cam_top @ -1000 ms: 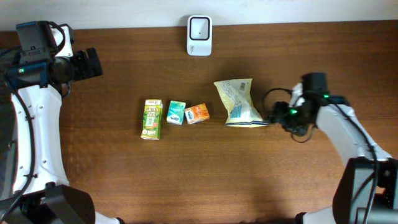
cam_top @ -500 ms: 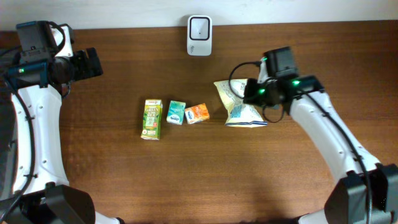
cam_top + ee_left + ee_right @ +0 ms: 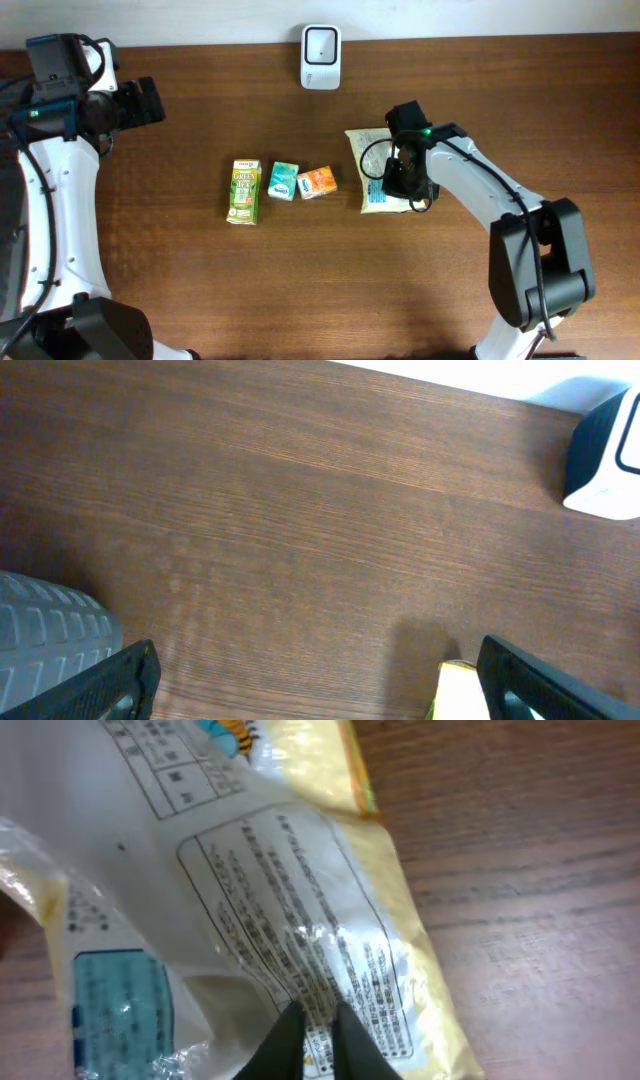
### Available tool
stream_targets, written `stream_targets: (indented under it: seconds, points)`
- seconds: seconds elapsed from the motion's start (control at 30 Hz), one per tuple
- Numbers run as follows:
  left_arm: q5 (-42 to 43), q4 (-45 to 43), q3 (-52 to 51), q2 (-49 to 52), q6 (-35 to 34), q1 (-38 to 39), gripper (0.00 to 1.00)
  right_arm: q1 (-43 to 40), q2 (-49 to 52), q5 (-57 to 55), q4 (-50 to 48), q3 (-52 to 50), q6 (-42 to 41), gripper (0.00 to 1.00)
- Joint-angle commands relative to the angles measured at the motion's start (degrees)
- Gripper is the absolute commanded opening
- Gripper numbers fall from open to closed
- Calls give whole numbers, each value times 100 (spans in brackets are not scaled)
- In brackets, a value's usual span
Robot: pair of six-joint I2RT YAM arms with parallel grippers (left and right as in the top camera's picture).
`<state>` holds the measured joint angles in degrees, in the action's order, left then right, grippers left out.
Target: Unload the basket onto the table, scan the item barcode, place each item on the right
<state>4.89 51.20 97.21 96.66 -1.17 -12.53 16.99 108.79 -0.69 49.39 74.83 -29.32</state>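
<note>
A yellow and white snack bag (image 3: pixel 376 150) lies right of the table's middle, printed back up (image 3: pixel 250 870). My right gripper (image 3: pixel 397 184) is down on the bag's near half. In the right wrist view its fingertips (image 3: pixel 318 1030) stand almost together, over the small black print. The white barcode scanner (image 3: pixel 320 44) stands at the far edge (image 3: pixel 605 455). My left gripper (image 3: pixel 150 100) hangs wide open at the far left (image 3: pixel 320 695), over bare wood and holding nothing.
A green drink carton (image 3: pixel 243 191), a teal box (image 3: pixel 284 181) and an orange box (image 3: pixel 317 182) lie in a row left of the bag. The carton's yellow corner (image 3: pixel 455 692) shows by my left gripper's right finger. A grey ribbed part (image 3: pixel 50 640) fills that view's lower left.
My right arm swung in from the bag's right side to over the bag, and its jaws drew almost together. The left arm stayed still.
</note>
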Motion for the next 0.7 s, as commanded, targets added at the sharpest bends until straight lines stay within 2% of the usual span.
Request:
stream_targets:
  seconds: [0.0,0.07,0.13,0.27,0.33,0.43,0.67]
  points:
    - [-22,7,98,-4,-37,-22,99,22,251,310,-175,-376,337,14]
    - [-22,7,98,-4,-37,-22,99,20,258,396,-232,-354,520,14]
    - [-22,7,98,-4,-37,-22,99,20,221,481,-26,-26,774,7]
    - [-22,7,98,-4,-37,-22,99,20,114,448,1154,1941,1132,6]
    - [-22,7,98,-4,-37,-22,99,22,114,437,1108,2330,1130,7]
    - [-22,7,98,-4,-37,-22,99,31,175,-9,719,2168,894,7]
    - [-22,7,98,-4,-37,-22,99,31,898,404,332,1545,868,7]
